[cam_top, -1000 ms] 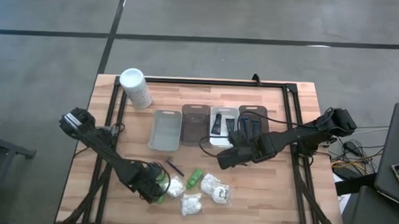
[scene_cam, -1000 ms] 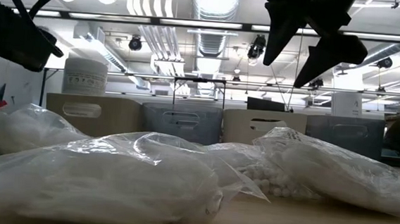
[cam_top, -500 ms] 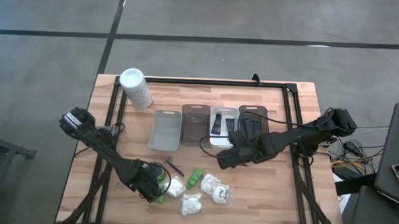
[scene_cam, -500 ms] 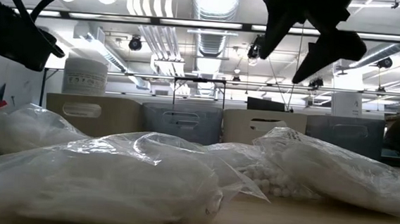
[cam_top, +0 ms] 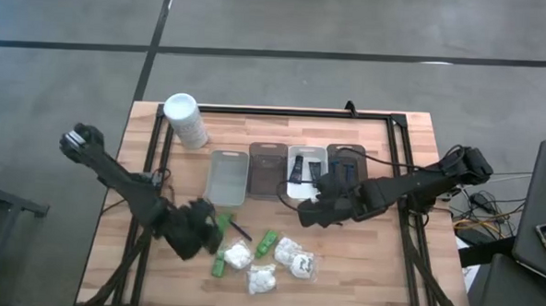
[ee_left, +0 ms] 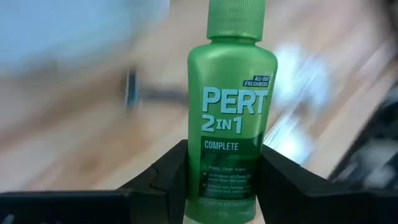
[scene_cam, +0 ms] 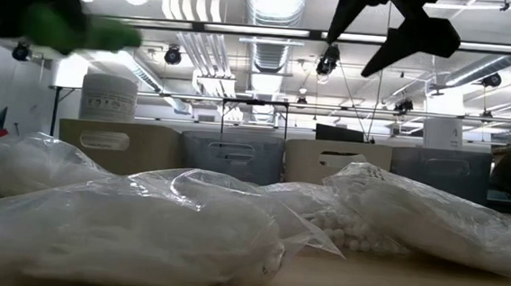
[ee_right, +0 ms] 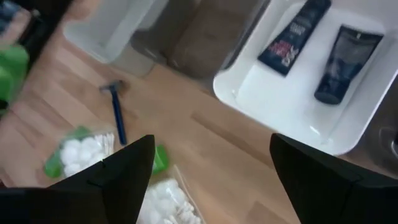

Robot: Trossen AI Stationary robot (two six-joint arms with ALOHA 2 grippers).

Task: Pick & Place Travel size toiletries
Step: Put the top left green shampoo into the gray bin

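A green bottle [ee_left: 228, 112] was held clamped in the left gripper [ee_left: 217, 180] at seven o'clock of the table [cam_top: 360, 267], while the right gripper [ee_right: 211, 168] was seen spread apart near three o'clock.

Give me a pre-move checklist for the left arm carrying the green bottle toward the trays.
1. Grip: left gripper clamps the green bottle at its lower body: ok.
2. Bottle lifted off the table: ok.
3. Leftmost grey tray holds nothing visible: ok.
4. Right gripper open, hovering by the white tray, apart from the left arm: ok.
5. Razor lies close by the left gripper's path: yes.
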